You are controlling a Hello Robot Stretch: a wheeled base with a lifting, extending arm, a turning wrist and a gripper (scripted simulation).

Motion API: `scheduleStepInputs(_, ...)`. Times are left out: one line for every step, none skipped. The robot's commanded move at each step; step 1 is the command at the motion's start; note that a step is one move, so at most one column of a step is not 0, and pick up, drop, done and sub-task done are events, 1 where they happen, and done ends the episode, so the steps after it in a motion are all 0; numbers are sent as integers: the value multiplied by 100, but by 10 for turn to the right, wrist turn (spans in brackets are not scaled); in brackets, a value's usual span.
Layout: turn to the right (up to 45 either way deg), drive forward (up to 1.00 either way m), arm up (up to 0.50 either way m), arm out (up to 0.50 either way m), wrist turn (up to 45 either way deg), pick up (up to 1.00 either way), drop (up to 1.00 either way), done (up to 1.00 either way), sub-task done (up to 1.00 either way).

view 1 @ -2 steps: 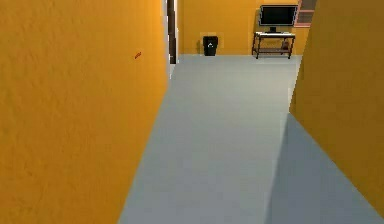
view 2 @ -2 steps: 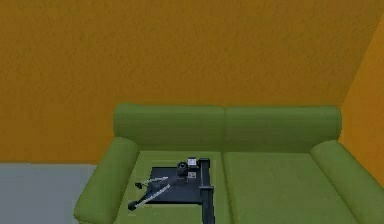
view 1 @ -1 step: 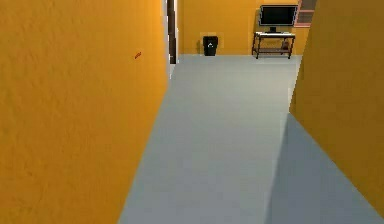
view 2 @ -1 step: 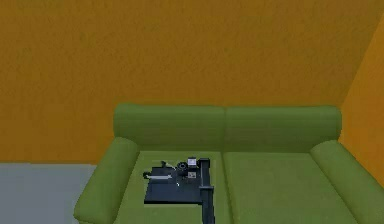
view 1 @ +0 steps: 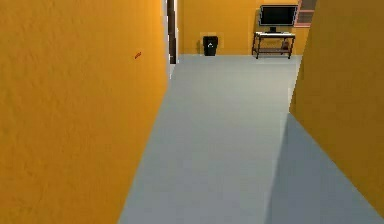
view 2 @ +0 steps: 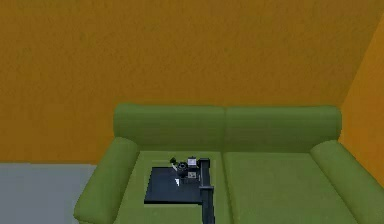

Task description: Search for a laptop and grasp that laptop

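Note:
A dark flat slab (view 2: 165,186), shaped like a closed laptop, lies on the left seat cushion of a green sofa (view 2: 270,130). The arm (view 2: 207,195) rises from the bottom edge beside the slab's right side. At its far end the gripper (view 2: 180,165) stands at the slab's back edge, next to the white marker squares (view 2: 190,161). With the slab lying right behind it, I cannot tell whether the gripper holds anything.
The forward view looks down a grey-floored corridor (view 1: 215,130) between orange walls (view 1: 70,100). At the far end stand a black bin (view 1: 210,45) and a small table (view 1: 274,42) carrying a dark screen (view 1: 278,17). A dark doorway (view 1: 172,30) opens on the left.

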Motion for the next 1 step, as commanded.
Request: scheduleStepInputs(0,0,-30,0,0,0,0,0,0)
